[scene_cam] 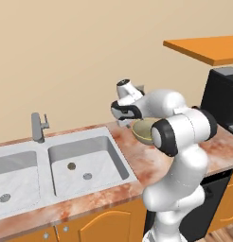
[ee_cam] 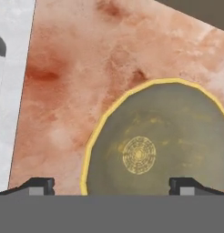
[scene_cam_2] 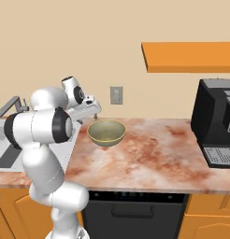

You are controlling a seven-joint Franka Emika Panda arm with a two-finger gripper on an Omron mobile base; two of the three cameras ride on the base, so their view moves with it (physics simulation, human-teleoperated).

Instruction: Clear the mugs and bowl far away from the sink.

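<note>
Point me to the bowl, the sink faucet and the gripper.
bowl (scene_cam_2: 106, 132): right base view, on its outer wall below the rim.
faucet (scene_cam: 38, 126): left base view, on its upright grey body.
gripper (ee_cam: 111, 185): hand view, midway between its two dark fingertips, open above the bowl.

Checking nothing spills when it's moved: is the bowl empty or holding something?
Empty. The hand view looks straight into the bowl and shows only its bare patterned bottom; it stands upright on the counter.

Olive bowl (ee_cam: 159, 141), yellow rim
</note>
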